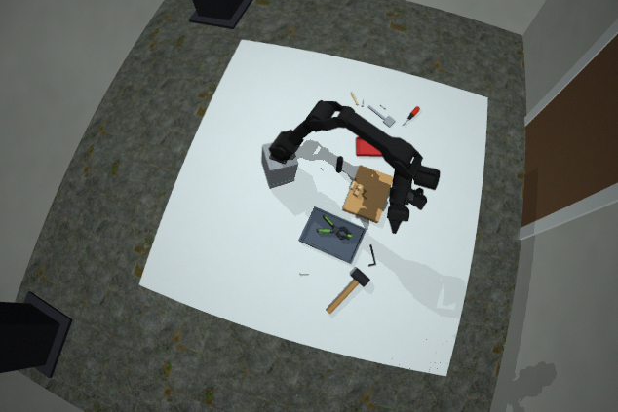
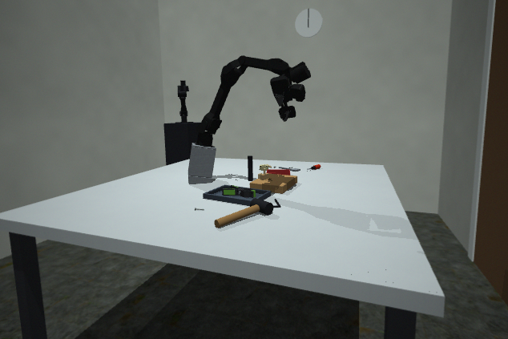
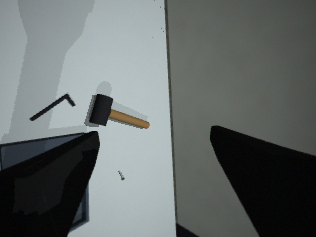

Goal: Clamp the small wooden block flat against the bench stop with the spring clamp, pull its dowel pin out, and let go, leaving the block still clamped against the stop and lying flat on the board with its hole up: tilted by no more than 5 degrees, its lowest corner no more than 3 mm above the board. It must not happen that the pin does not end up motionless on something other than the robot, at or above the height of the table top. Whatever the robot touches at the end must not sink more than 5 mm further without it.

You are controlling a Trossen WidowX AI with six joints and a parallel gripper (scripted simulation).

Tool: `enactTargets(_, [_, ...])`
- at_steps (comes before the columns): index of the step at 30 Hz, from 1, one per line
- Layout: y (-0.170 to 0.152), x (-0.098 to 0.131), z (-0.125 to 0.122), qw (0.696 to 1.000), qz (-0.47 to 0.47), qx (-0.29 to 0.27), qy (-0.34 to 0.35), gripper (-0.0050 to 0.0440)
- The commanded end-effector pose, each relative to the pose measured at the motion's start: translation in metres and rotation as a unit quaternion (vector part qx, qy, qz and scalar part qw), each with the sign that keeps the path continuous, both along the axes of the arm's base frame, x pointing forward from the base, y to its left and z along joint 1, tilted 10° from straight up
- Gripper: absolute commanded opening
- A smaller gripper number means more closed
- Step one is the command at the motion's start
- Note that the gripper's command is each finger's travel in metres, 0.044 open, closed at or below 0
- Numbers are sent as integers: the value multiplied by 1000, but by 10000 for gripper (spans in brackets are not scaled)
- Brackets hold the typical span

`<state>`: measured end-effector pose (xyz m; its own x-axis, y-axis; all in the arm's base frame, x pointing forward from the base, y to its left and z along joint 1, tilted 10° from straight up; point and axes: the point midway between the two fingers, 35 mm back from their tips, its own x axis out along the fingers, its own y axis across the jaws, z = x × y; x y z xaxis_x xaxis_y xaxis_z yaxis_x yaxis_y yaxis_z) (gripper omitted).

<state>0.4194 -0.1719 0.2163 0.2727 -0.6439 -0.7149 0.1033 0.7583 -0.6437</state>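
Observation:
The wooden board point(image 1: 366, 193) with its bench stop lies on the white table; it also shows in the side view point(image 2: 274, 182). The small wooden block point(image 1: 358, 191) with its pin sits on the board's left part. The spring clamp point(image 1: 335, 232), black with green handles, lies in a dark tray point(image 1: 331, 234), also seen from the side point(image 2: 238, 192). My gripper point(image 1: 396, 225) point(image 2: 286, 112) hangs high above the table, just off the board's right edge. It is open and empty point(image 3: 155, 189). The wrist view shows neither block nor clamp.
A hammer point(image 1: 347, 288) point(image 3: 117, 115) and a black hex key point(image 1: 372, 254) point(image 3: 50, 107) lie in front of the tray. A small screw point(image 1: 303, 274) lies nearby. A black cylinder point(image 1: 339, 164), a red block point(image 1: 367, 146), a screwdriver point(image 1: 411, 114) and small parts sit behind the board.

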Motion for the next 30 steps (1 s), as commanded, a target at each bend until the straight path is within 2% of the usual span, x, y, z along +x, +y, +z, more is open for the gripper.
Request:
enactTargets(1, [8, -2, -9, 1000, 5, 16, 1, 432])
enactTargets(30, [62, -13, -70, 990, 28, 141, 7, 440])
